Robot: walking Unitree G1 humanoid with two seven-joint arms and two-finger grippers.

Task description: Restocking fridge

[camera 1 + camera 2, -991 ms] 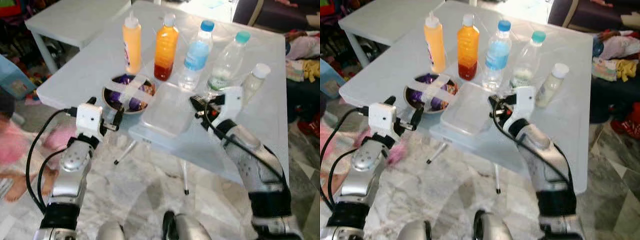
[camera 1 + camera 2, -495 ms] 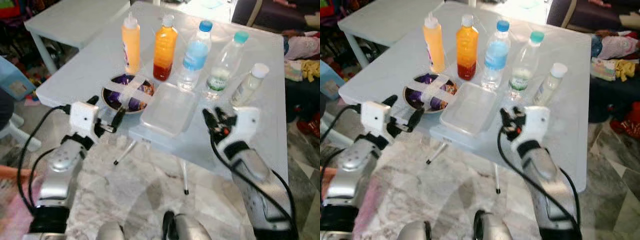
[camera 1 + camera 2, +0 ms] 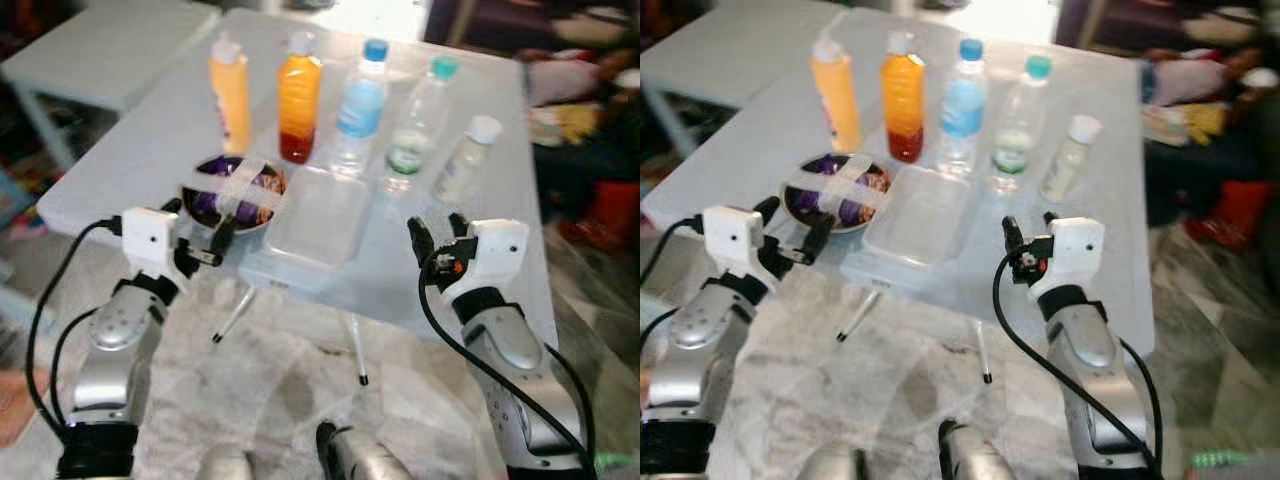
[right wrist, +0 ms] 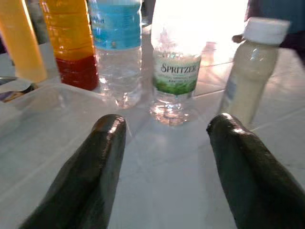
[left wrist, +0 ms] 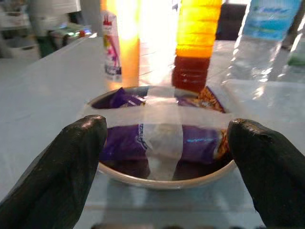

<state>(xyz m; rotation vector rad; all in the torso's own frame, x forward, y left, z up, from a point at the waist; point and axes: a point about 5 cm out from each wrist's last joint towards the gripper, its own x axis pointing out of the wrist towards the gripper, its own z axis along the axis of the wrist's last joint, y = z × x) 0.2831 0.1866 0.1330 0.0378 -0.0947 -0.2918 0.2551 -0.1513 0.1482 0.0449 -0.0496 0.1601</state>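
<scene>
Left claw (image 3: 205, 240) spread wide, empty, before taped bowl (image 3: 233, 193), right claw (image 3: 434, 234) open, empty, near green-capped bottle (image 3: 418, 125), five bottles on counter (image 3: 150, 140)

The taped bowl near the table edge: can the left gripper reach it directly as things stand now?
Probably yes. The left gripper is open and faces the taped bowl, with nothing between them. In the left wrist view the bowl sits framed between both fingers, so a short push forward should do.
</scene>
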